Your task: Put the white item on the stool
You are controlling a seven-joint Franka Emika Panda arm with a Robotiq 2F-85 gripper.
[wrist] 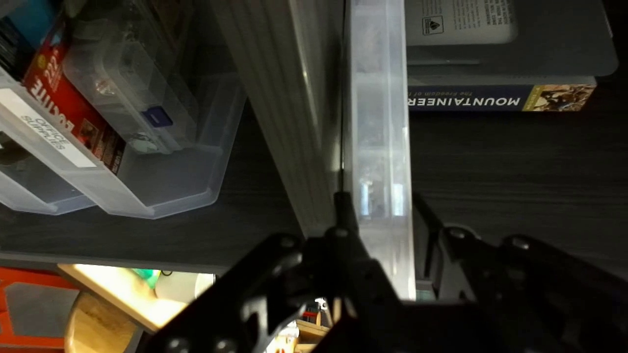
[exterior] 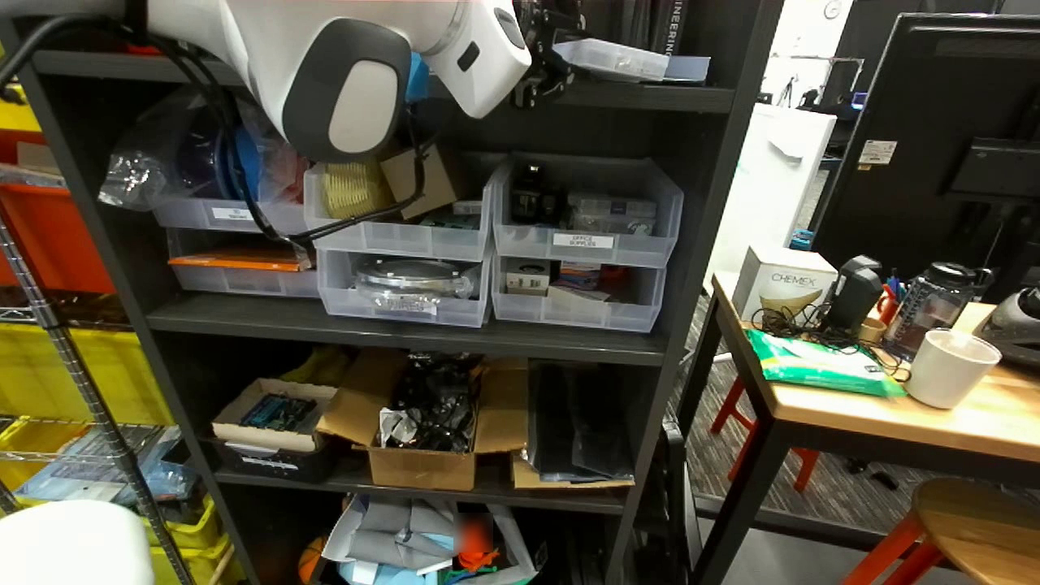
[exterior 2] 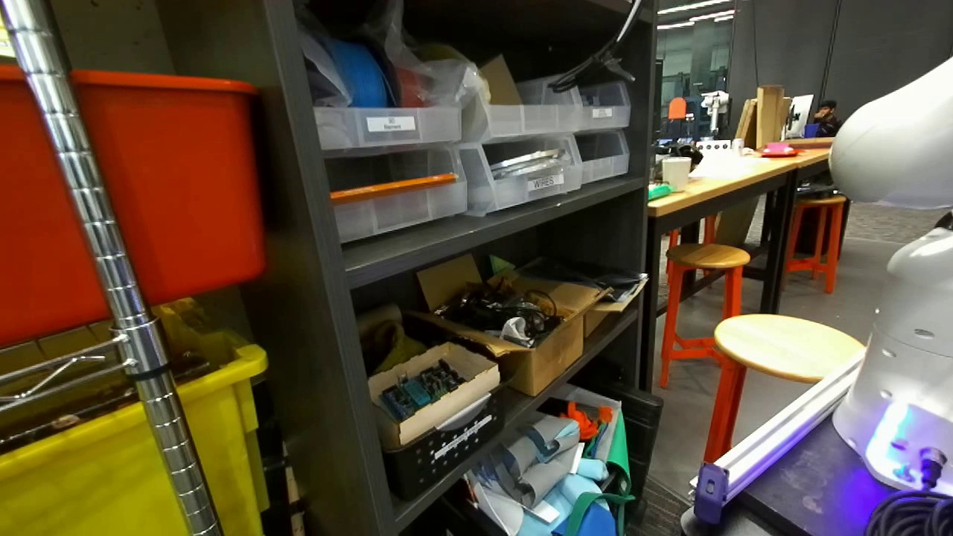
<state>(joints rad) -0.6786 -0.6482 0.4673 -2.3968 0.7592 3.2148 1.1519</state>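
The white item [exterior: 611, 59] is a flat, whitish, semi-clear rectangular piece on the top shelf, seen at its front edge. In the wrist view the white item [wrist: 380, 132] runs up between my fingers. My gripper [exterior: 561, 58] is at its near end, partly closed, with a fingertip against each broad side; it also shows in the wrist view [wrist: 380, 198]. I cannot tell whether the item is lifted off the shelf. A round wooden stool [exterior: 983, 528] with red legs stands at lower right; stools also show in an exterior view [exterior 2: 789, 347], where gripper and item are out of view.
The dark shelf unit [exterior: 520, 337] holds clear bins [exterior: 581, 244] just below my gripper. Books [wrist: 500, 98] lie beyond the item. A wooden table [exterior: 894, 418] with a white cup [exterior: 949, 370] and a green packet [exterior: 821, 363] stands beside the shelf. Cables hang from my arm.
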